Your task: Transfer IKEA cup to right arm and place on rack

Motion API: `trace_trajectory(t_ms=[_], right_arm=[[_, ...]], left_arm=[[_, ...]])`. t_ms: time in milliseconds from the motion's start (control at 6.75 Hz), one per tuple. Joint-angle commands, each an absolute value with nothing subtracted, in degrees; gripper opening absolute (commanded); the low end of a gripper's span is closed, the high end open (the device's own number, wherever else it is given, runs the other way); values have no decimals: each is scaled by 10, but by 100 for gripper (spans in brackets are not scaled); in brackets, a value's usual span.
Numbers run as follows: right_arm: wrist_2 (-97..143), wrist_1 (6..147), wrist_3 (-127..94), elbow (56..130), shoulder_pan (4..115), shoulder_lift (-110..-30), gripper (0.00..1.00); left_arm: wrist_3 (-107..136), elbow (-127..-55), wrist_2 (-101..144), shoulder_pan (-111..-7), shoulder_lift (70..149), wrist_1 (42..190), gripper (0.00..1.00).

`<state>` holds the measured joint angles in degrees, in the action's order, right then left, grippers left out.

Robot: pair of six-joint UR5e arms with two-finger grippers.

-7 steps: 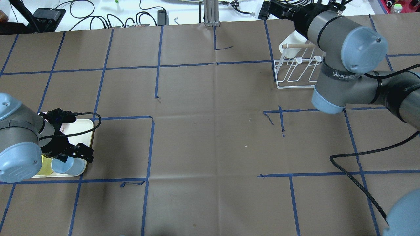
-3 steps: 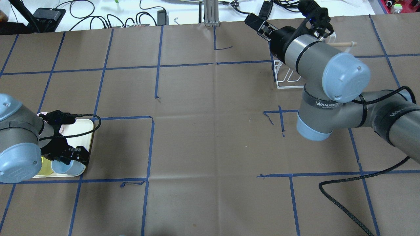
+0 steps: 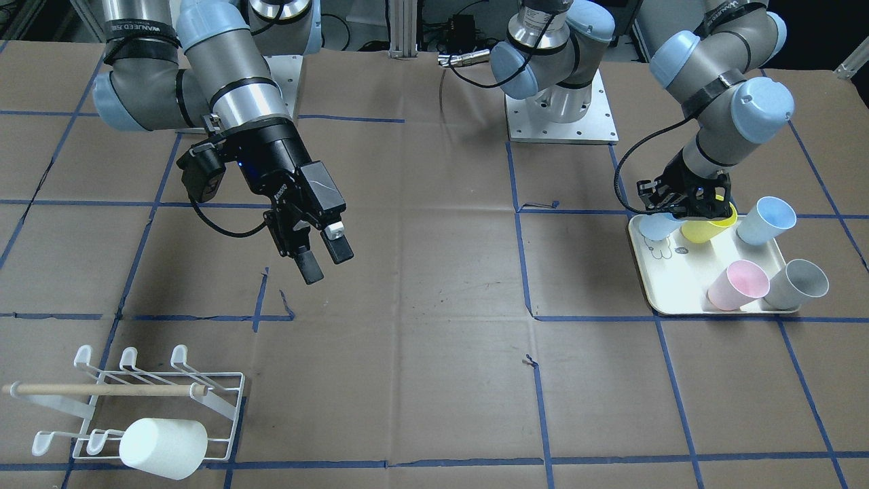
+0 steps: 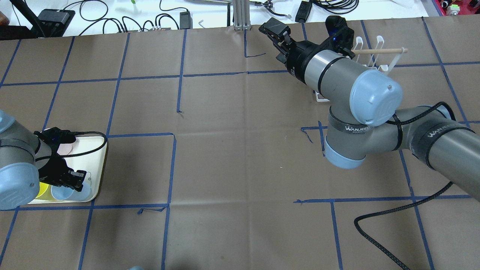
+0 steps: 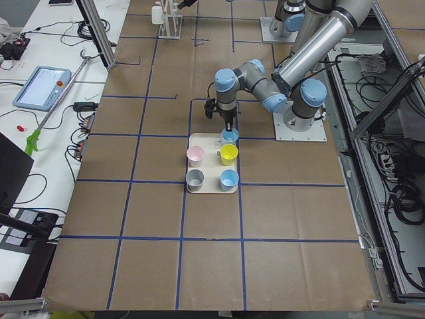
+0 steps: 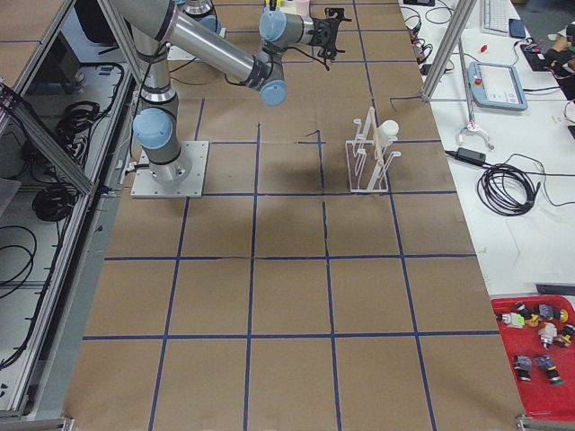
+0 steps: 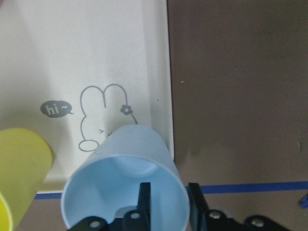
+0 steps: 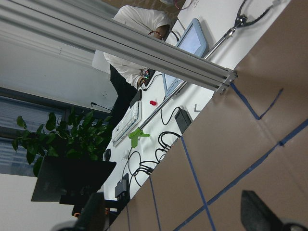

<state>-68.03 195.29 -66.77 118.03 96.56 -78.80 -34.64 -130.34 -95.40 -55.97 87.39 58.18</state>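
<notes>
The IKEA cup (image 7: 125,159) is light blue. My left gripper (image 7: 168,192) is shut on its rim, one finger inside and one outside, over the near corner of the cream tray (image 3: 672,285). The same cup (image 3: 655,227) shows just under the left gripper (image 3: 679,204) in the front view, and from overhead the cup (image 4: 73,191) sits below the left gripper (image 4: 69,180). My right gripper (image 3: 326,265) hangs open and empty over bare table, away from the rack (image 3: 136,401). Overhead, the right gripper (image 4: 275,30) points toward the far table edge, with the rack (image 4: 371,56) behind the wrist.
A white cup (image 3: 163,448) lies on the rack. Yellow (image 3: 709,227), blue (image 3: 767,221), pink (image 3: 736,285) and grey (image 3: 798,285) cups stand on the tray. A black cable (image 4: 390,221) loops on the table by the right arm. A person (image 8: 139,29) sits beyond the far edge.
The right arm swung from over the rack toward the table's middle, covering more of the rack from overhead. The left gripper shifted slightly left and closed on the blue cup.
</notes>
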Motion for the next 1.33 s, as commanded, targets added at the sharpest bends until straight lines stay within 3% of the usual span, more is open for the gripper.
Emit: trace_trajectory(t_ms=[0,296,593,1185], right_arm=[[-670,1996,-833,1184,967,-780,100],[-631,2072,-935,1183,968,-754,100],[-620,2097,-938,1185,969,-752,100],[-625,2096,-937,1180,967,-752,100]], left_arm=[[-338,-1283,-948,-564,834,601,0],[-320,-1198,-916,-589,779,736,0],[-318,-1109,-886,-621,791,763,0],[-349,-1002,-616,-623,857,731,0]])
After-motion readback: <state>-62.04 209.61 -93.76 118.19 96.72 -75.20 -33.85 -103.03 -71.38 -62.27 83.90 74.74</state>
